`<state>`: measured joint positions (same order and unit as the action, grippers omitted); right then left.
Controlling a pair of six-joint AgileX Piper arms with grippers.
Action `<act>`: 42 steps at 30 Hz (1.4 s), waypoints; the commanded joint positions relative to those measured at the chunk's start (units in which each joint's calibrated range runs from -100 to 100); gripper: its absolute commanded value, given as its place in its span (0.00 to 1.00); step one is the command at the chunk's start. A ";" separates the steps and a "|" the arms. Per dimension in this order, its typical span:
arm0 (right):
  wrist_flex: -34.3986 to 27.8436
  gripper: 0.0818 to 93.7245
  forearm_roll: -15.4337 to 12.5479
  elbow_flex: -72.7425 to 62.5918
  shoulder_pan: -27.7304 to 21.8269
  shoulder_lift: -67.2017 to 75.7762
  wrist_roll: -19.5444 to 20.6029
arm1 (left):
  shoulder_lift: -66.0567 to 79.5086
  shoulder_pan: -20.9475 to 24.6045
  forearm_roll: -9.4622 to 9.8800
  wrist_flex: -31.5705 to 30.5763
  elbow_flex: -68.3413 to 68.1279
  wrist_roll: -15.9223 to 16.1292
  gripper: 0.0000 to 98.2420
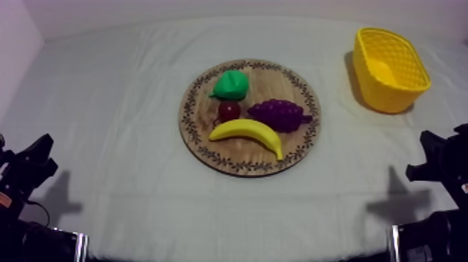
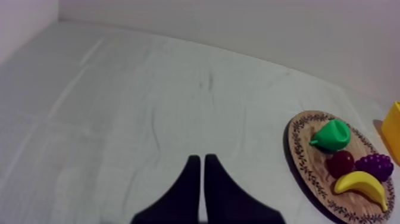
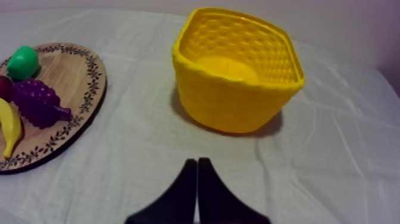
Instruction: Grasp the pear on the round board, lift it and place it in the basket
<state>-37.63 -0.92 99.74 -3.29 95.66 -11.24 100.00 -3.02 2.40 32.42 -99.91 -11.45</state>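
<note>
A green pear (image 1: 231, 85) lies at the far side of the round wooden board (image 1: 296, 150) in the middle of the table. The pear (image 2: 331, 135) (image 3: 22, 62) also shows in both wrist views. The empty yellow basket (image 1: 389, 67) (image 3: 238, 77) stands at the back right. My left gripper (image 1: 43, 150) rests low at the left, its fingers (image 2: 191, 179) together in a narrow wedge over bare cloth. My right gripper (image 1: 426, 143) rests low at the right, its fingers (image 3: 189, 179) likewise together, in front of the basket.
On the board with the pear lie a small red fruit (image 1: 229, 110), a bunch of purple grapes (image 1: 278, 114) and a banana (image 1: 248, 132). Grey-white cloth covers the table, with open room at the left and along the front.
</note>
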 commanded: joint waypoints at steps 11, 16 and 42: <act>-0.03 0.01 -0.03 0.03 1.38 0.01 -0.19 | 0.00 0.02 0.02 0.00 0.02 0.00 0.00; -2.08 0.00 0.89 -0.41 7.15 0.07 -1.82 | 0.00 0.02 0.02 0.00 0.02 0.00 0.00; -27.99 0.00 19.19 -46.47 30.39 -55.47 6.40 | 0.00 0.02 0.02 0.00 0.02 0.00 0.00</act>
<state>-63.66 19.62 66.08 27.18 50.06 4.91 100.00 -3.02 2.40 32.42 -99.91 -11.46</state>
